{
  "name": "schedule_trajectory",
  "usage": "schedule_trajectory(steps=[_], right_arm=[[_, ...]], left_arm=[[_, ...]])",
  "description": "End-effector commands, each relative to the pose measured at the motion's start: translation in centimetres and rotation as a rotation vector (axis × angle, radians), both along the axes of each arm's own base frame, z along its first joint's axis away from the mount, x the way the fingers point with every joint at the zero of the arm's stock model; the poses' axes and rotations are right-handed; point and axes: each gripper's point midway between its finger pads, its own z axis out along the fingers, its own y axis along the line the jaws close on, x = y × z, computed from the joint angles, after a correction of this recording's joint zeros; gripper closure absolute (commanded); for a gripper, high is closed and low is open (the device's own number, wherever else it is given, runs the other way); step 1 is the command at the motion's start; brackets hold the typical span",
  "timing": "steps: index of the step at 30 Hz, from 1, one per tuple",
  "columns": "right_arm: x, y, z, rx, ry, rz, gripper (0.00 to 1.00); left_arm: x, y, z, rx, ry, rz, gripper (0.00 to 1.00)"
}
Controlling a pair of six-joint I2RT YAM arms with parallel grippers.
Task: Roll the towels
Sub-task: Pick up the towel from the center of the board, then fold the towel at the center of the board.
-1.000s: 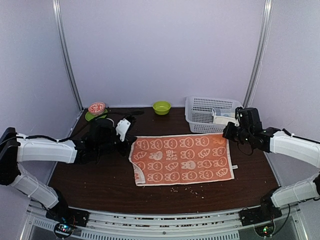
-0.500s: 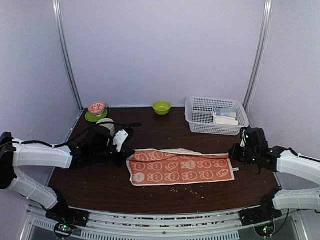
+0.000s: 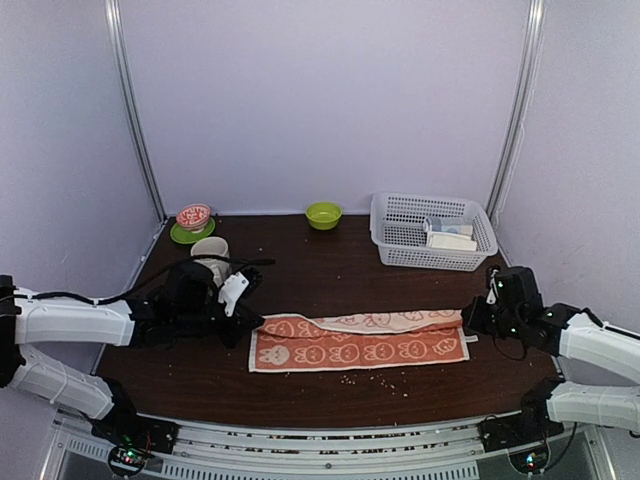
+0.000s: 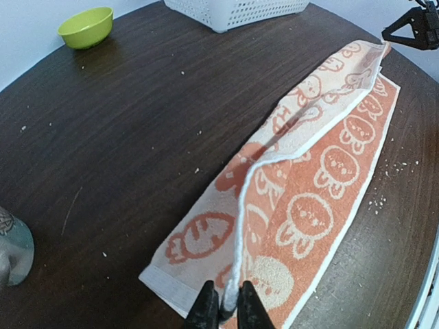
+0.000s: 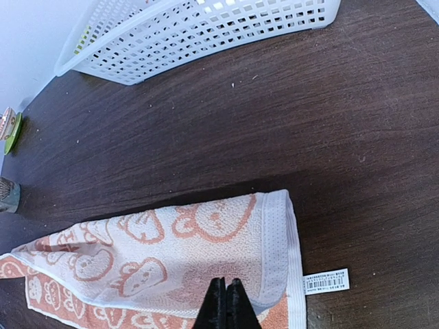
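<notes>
The peach-orange rabbit towel (image 3: 360, 345) lies folded lengthwise across the table's front, its pale underside turned over on top (image 4: 322, 171) (image 5: 206, 240). At the towel's left end my left gripper (image 3: 250, 322) is low, and the cream hem sits pinched between its narrowly parted fingers (image 4: 228, 312). My right gripper (image 3: 470, 320) is at the right end, fingers pressed together (image 5: 226, 301) on the near edge of the folded-over layer. A plain cream-white towel (image 3: 452, 241) lies in the basket.
A white basket (image 3: 420, 262) (image 5: 206, 27) stands at the back right. A green bowl (image 3: 323, 214) (image 4: 86, 26) is at the back middle. A cup (image 3: 210, 248) and a red bowl on a green saucer (image 3: 193, 217) are at the back left. A barcode tag (image 5: 326, 282) sticks out of the towel's right end.
Both grippers pulled the towel's far edge toward the front and down, folding the flat towel in half lengthwise. Both arms sit lower and nearer the front.
</notes>
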Motion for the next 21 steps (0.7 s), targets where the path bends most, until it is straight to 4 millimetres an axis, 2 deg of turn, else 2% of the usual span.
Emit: schedule_trajectory(steps=[1,7,11,14,15,16,19,21], right_arm=[[-0.4,0.0,-0.2,0.013,0.005,-0.003,1.00],[-0.5,0.3,-1.1,0.021,0.030,0.001,1.00],[-0.7,0.3,-1.5,0.019,0.040,0.007,1.00],[-0.8,0.3,-1.6,0.021,0.042,0.012,1.00],[-0.8,0.4,-1.6,0.020,0.042,0.013,1.00],[-0.8,0.4,-1.6,0.019,0.043,0.015,1.00],[-0.7,0.5,-1.5,0.020,0.042,0.018,1.00],[-0.6,0.5,-1.5,0.023,0.041,0.018,1.00]], left_arm=[[0.1,0.4,0.3,-0.027,-0.021,0.040,0.87],[0.6,0.0,-0.1,-0.027,0.029,0.075,0.67],[0.1,0.3,-0.3,-0.056,0.103,0.125,0.52],[-0.6,0.7,0.3,-0.096,0.163,0.193,0.39],[-1.0,0.7,0.9,-0.115,0.176,0.205,0.28],[-1.4,0.7,1.5,-0.135,0.188,0.217,0.05],[-2.2,0.8,2.6,-0.183,0.240,0.281,0.02],[-2.4,1.2,2.7,-0.226,0.328,0.367,0.02]])
